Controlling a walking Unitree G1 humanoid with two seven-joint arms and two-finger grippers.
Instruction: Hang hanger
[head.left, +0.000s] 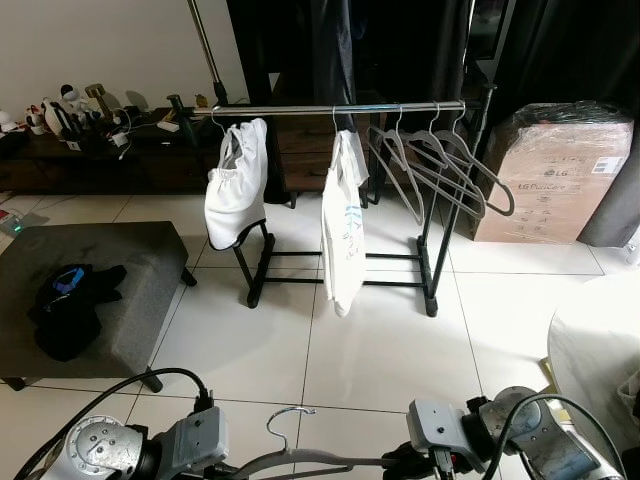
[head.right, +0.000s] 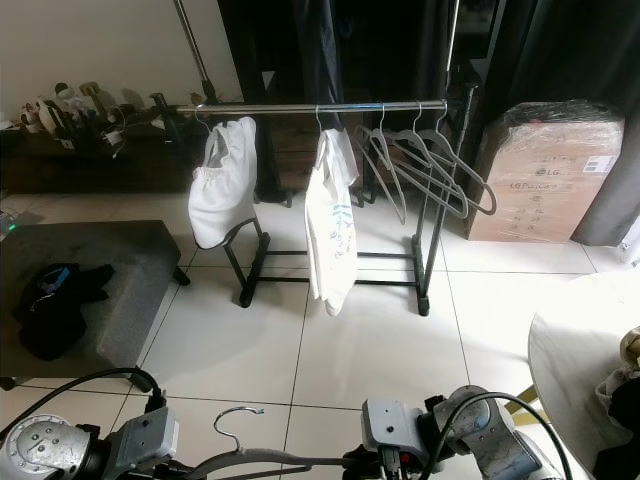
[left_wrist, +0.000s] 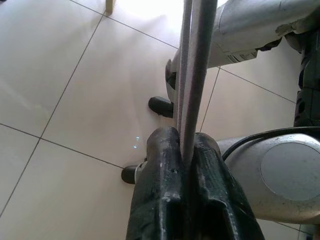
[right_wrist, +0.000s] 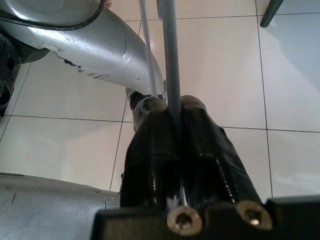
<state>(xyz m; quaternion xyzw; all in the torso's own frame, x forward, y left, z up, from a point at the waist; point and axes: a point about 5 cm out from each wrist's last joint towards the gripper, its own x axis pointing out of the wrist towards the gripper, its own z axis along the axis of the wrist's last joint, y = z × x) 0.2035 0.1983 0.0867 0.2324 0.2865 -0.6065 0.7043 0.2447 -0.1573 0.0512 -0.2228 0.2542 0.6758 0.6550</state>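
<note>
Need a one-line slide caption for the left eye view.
Both grippers hold a grey hanger low, facing a clothes rail hung with two white garments and empty hangers.

My two arms are rounded silver metal casings with grey box-shaped wrist blocks. A thick black cable (head.left: 110, 388) loops over my left arm and another black cable (head.left: 545, 405) arcs over my right. My matte black moulded right gripper (right_wrist: 172, 112) carries two brass-coloured hex screws at its base.

You see the hanger (head.left: 300, 458) cut off by the bottom edge; only its hook and upper bar show. The cardboard box (head.left: 560, 180) print is only partly readable.
</note>
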